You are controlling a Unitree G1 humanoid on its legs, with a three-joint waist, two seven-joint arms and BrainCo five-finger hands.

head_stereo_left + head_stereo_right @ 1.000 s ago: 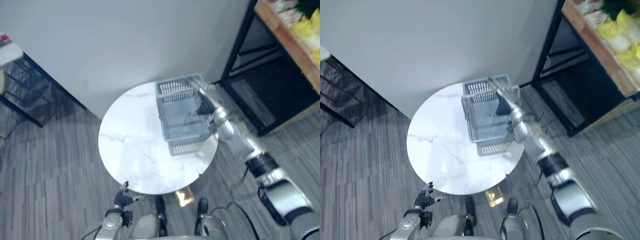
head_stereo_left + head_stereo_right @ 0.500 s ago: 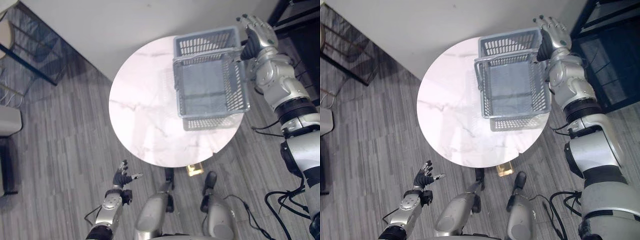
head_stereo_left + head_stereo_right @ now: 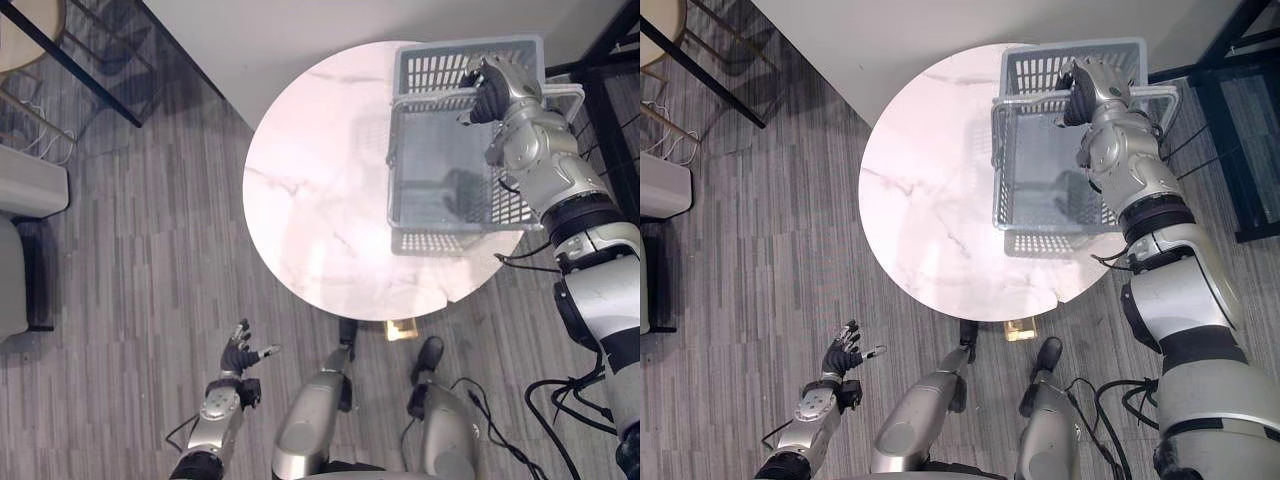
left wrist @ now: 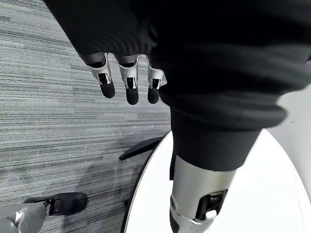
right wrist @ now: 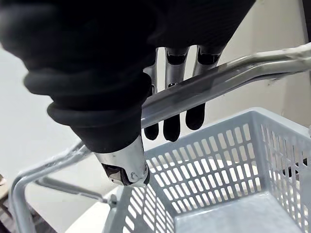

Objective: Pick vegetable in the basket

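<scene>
A grey plastic mesh basket (image 3: 400,160) stands on the right side of a round white marble table (image 3: 320,200), and its floor is bare. A metal handle (image 5: 233,73) arches over the basket's far end. My right hand (image 3: 492,88) sits on that handle, fingers (image 5: 171,121) curled over the bar and the thumb on its near side. In the right eye view the same hand (image 3: 1087,88) grips the handle (image 3: 1030,100) above the basket's (image 3: 1002,150) far wall. My left hand (image 3: 240,355) hangs low over the floor, well short of the table, with its fingers (image 4: 127,87) straight and spread.
A grey wall (image 3: 260,40) runs just behind the table. A black metal shelf frame (image 3: 612,40) stands close to the right of the basket. Black chair legs (image 3: 90,70) and a pale seat (image 3: 20,190) stand at the far left on grey wood-look flooring.
The view has shifted. My right hand came from the basket's far right corner onto the handle, and its fingers went from straight to curled. The left hand stays open.
</scene>
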